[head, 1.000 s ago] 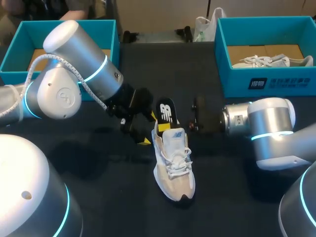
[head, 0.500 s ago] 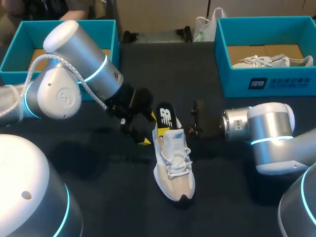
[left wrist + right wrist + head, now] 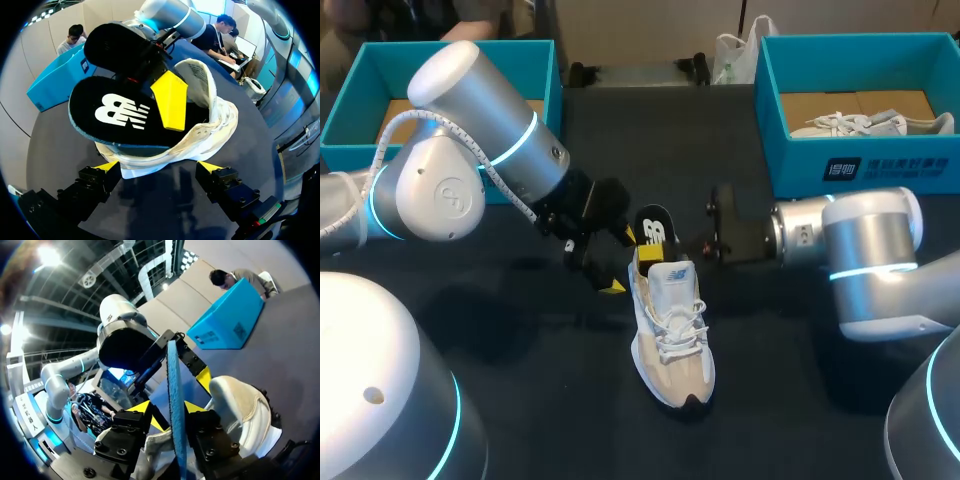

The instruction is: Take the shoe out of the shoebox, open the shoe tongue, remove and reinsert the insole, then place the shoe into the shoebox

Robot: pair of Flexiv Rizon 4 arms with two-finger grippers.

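Gripping thin flat black insole (image 3: 125, 112): right pincer (image 3: 168, 408).

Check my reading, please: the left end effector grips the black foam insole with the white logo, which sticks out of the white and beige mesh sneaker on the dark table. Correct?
Wrong arm: the right end effector grips the black foam insole, seen edge-on in its grasp in the right wrist view. The rest is right.
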